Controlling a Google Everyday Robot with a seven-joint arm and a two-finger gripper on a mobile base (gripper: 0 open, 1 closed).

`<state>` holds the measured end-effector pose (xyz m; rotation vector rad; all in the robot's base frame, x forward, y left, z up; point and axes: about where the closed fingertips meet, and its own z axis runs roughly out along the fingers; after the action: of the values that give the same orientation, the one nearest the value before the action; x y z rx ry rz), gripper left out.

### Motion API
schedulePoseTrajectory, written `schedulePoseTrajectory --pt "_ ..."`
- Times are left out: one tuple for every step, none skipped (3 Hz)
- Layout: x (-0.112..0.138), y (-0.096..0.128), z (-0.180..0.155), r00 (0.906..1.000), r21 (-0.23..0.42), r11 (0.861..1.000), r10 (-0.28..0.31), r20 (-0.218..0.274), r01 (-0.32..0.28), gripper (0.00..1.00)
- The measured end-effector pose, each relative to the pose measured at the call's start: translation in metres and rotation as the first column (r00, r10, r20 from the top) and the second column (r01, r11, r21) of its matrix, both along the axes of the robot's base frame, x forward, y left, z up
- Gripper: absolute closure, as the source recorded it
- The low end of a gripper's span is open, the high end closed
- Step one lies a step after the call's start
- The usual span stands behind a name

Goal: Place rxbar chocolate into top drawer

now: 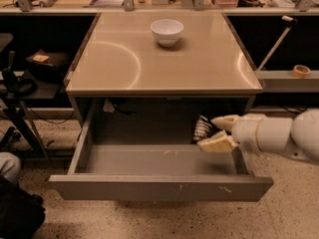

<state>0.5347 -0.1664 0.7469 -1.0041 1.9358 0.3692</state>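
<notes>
Found end effector (209, 132) closed on rxbar chocolate (201, 127), suspended over right side of open top drawer (159, 187). Noted white bowl (167, 31) on surface (199, 63).

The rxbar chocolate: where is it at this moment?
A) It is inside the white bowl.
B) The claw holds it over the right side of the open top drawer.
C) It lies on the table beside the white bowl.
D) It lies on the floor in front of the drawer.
B: the claw, reaching in from the right, grips the rxbar chocolate over the right rear part of the open top drawer.
</notes>
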Motion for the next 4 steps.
schedulePoseTrajectory --pt "-0.025 -0.026 -0.026 0.9955 -0.006 0.996 -0.094 -0.006 0.094 1.00" --pt "-0.024 -0.012 -0.029 0.9987 -0.054 0.997 -0.051 -0.007 0.050 1.00" --pt "-0.020 0.014 -0.055 0.9987 -0.091 0.996 -0.009 -0.051 0.005 1.00" --pt "-0.016 0.067 -0.079 0.9951 -0.057 0.997 0.043 -0.089 -0.048 1.00"
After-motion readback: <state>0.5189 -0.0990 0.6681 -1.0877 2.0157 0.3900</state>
